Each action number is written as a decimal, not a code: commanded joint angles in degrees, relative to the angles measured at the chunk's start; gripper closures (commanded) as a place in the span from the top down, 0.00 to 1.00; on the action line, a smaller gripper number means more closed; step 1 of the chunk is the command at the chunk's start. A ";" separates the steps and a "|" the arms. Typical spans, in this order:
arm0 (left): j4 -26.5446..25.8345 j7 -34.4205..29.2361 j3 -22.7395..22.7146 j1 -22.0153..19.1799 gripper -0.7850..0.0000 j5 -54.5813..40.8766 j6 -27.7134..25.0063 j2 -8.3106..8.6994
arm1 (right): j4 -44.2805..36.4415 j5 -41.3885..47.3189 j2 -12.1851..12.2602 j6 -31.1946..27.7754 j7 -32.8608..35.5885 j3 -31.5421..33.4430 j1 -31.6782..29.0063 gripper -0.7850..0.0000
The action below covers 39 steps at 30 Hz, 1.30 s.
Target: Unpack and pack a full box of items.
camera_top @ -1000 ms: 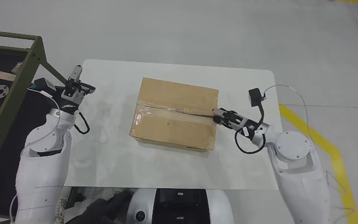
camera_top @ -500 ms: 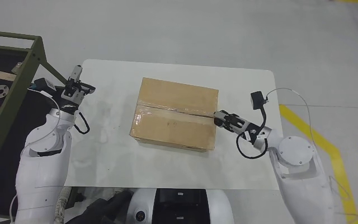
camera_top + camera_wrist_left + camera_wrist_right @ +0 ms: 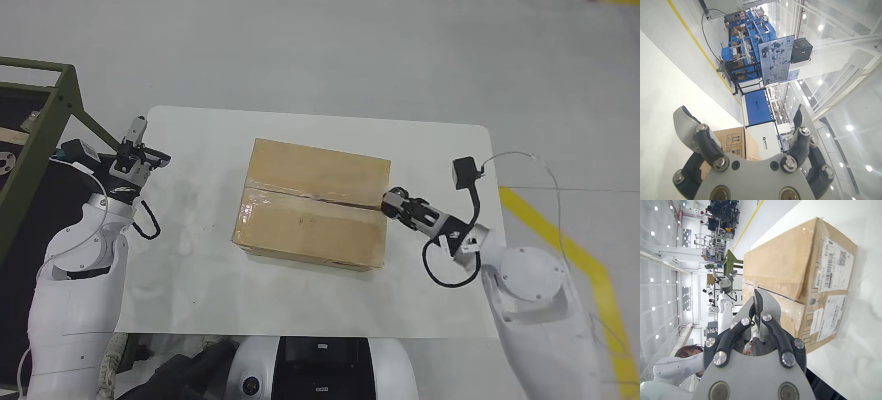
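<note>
Clenched right hand (image 3: 393,200) sits at the right end of the brown taped cardboard box (image 3: 312,205), its seam running leftward from it; released left hand (image 3: 133,140) is well apart, far-left.

My white rounded-shell left arm (image 3: 75,255) and right arm (image 3: 530,290) carry looping black cables (image 3: 427,262). I see grey fingers, black links and silver screws on my left gripper (image 3: 742,111) and right gripper (image 3: 755,294).

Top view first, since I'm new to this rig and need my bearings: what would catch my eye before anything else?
A closed cardboard box sits in the middle of the white table. The right gripper, shut, is at the end of the box's taped seam. The left gripper, open, hangs near a table corner, well apart from the box.
</note>
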 commanded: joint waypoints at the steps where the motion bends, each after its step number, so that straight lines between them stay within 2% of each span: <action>1: 0.00 0.00 0.00 0.00 1.00 0.00 0.00 0.00 | -1.35 0.84 0.03 -0.88 -0.47 0.14 -0.27 0.00; 8: 0.00 0.00 0.00 0.00 1.00 0.00 0.00 0.00 | -4.91 1.50 0.21 -2.32 -0.88 -0.40 1.07 0.00; 16: 0.00 0.00 0.00 0.00 1.00 0.00 0.00 0.00 | -5.21 4.09 0.39 -4.87 -1.30 -0.18 1.93 0.00; 29: 0.00 0.00 0.00 0.00 1.00 0.00 0.00 0.00 | -1.73 -3.02 1.08 1.75 -4.29 -1.05 -2.31 0.00; 39: 0.00 0.00 0.00 0.00 1.00 0.00 0.00 0.00 | 0.44 -2.93 1.46 1.34 -4.83 -0.32 -3.68 0.00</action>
